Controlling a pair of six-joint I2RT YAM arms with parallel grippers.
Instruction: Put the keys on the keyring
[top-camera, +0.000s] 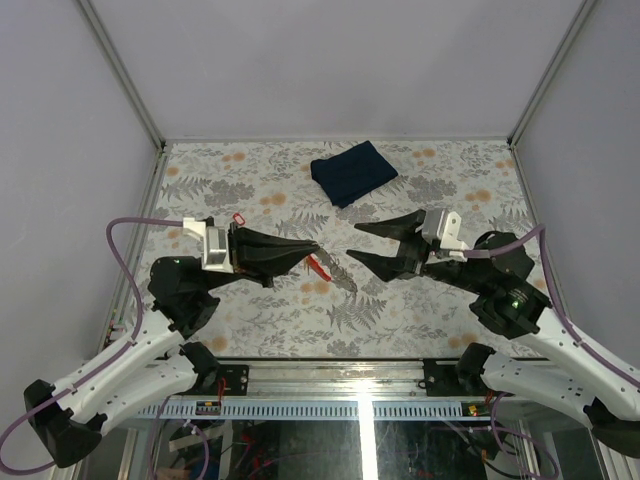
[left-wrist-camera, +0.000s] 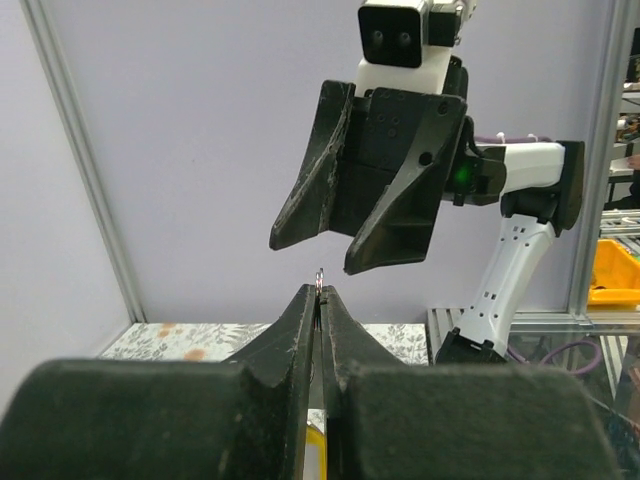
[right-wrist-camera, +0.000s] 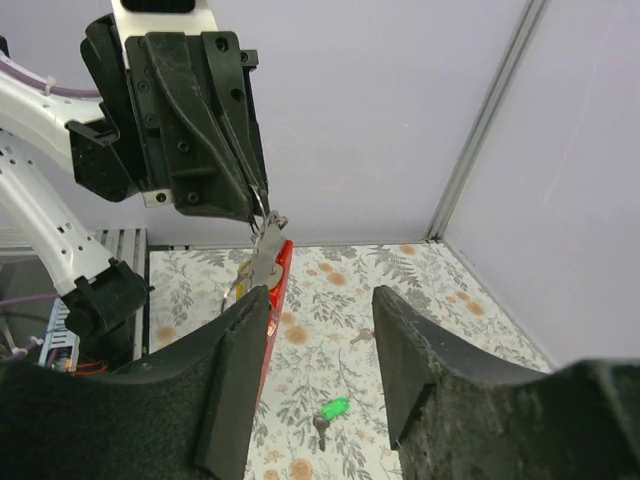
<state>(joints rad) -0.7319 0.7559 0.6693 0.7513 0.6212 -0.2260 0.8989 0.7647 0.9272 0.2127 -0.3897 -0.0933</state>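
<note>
The left end effector (left-wrist-camera: 319, 290) is pressed together, pinching the keyring (right-wrist-camera: 268, 250) at its tip. The loop and red tag (right-wrist-camera: 283, 275) hang straight down from it. Facing it, close by, the right end effector (right-wrist-camera: 320, 300) is spread and empty. The green key (right-wrist-camera: 334, 408) lies flat on the tabletop (right-wrist-camera: 440, 300), below and just ahead of the right fingers, with its head pointing away from them. The right arm looks free to take it. There is open room all round, and the dark cloth (top-camera: 352, 172) lies well apart.
</note>
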